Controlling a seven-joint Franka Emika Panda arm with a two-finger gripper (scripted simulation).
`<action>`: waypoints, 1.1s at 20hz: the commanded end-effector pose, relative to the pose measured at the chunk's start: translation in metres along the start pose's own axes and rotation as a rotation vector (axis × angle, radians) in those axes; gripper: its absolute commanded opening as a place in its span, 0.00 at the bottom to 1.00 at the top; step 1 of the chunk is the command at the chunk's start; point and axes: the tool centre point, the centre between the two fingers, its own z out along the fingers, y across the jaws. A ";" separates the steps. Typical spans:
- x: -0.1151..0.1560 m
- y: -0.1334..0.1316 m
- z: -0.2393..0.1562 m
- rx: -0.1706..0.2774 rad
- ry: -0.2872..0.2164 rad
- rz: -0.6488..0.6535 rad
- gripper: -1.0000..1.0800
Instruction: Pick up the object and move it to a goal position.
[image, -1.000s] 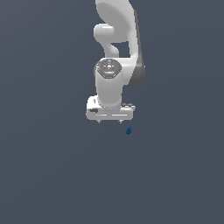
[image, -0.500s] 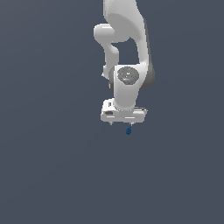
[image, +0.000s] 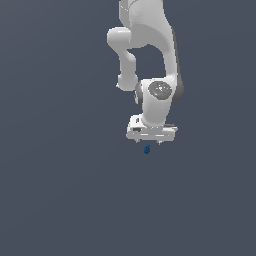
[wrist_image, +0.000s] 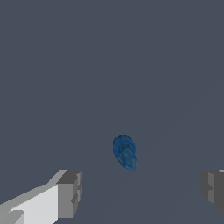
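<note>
Small dark-blue lump (image: 147, 149) on plain grey-blue ground (image: 60, 190), just below white gripper (image: 149, 141). Fingers (wrist_image: 69, 192) spread wide apart, grasping nothing, lump (wrist_image: 124, 152) lying between them, untouched.

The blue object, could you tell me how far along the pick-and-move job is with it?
Approach looks done: the pincer hangs just above the blue object. In hand: lining up the grasp. In the wrist view the object lies between the two fingers, which stand wide apart and touch nothing. Left: closing on it, lifting, and carrying it to the goal; no goal marker shows in either view.
</note>
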 end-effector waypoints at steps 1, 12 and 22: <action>-0.001 -0.003 0.002 0.001 0.002 0.005 0.96; -0.002 -0.003 0.029 0.001 0.002 0.003 0.96; -0.002 -0.004 0.052 0.001 0.002 0.005 0.00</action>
